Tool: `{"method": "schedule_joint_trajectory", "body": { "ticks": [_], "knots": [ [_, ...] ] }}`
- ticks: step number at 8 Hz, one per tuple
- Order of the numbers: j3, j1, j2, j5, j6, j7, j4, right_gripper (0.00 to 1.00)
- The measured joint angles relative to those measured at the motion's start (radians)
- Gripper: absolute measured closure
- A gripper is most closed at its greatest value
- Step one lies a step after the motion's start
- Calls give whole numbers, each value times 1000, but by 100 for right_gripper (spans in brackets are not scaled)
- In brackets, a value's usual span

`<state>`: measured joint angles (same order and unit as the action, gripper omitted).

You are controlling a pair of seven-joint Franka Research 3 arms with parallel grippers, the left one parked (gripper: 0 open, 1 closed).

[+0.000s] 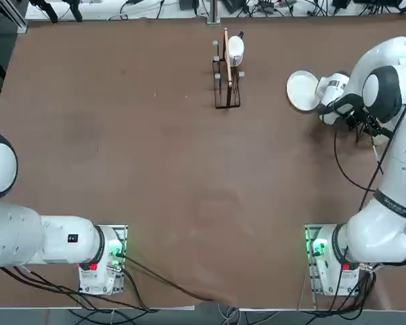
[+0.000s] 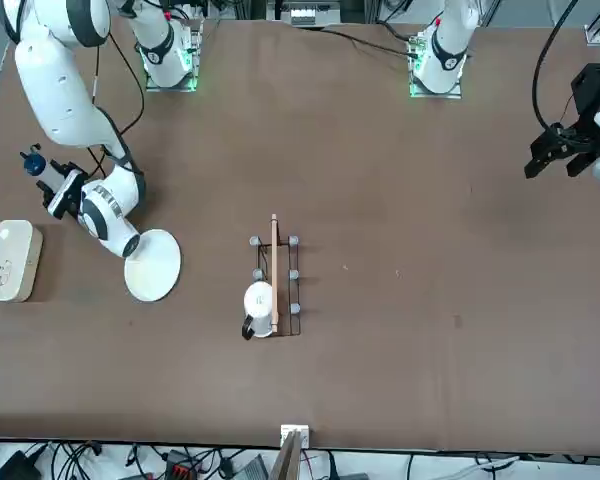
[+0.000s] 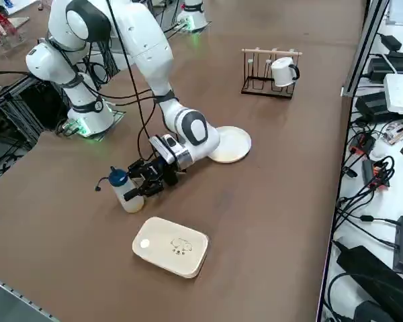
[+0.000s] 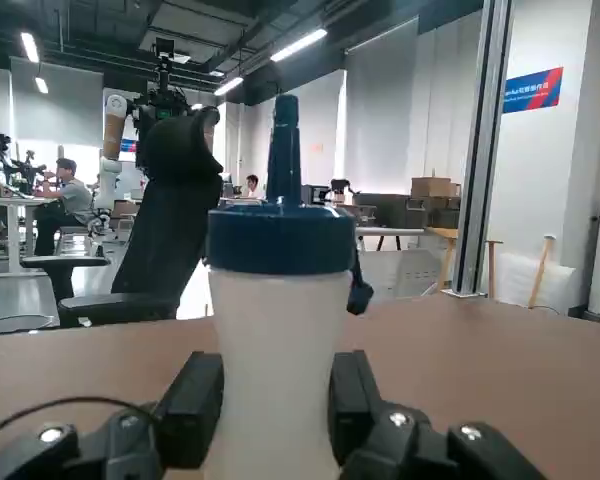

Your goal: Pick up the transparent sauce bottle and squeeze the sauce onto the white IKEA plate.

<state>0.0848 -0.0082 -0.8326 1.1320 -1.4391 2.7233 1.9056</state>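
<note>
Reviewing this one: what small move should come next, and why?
Probably close the right gripper on the sauce bottle gently: the right gripper's jaws flank its body closely on both sides, it stands upright on the table, and the white plate waits nearby.

Bare tabletop [image 1: 169, 169] lies between the wire rack [image 1: 227, 88] and, to its right, the plate [image 2: 152, 265]. Another gap separates plate and white dish [image 2: 11, 261], with the right gripper [image 4: 278, 405] nearer.
</note>
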Motion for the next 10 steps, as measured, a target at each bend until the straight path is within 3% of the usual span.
{"method": "schedule_joint_trajectory", "body": {
  "ticks": [1,3,5,8,10],
  "knots": [
    [-1,0,0,2,0,0,0,43],
    [-8,7,3,6,-2,0,-10,57],
    [-18,47,30,6,-1,-40,-64,57],
    [-41,132,159,-117,9,-349,-219,57],
    [-44,173,195,-221,12,-581,-339,57]
  ]
}}
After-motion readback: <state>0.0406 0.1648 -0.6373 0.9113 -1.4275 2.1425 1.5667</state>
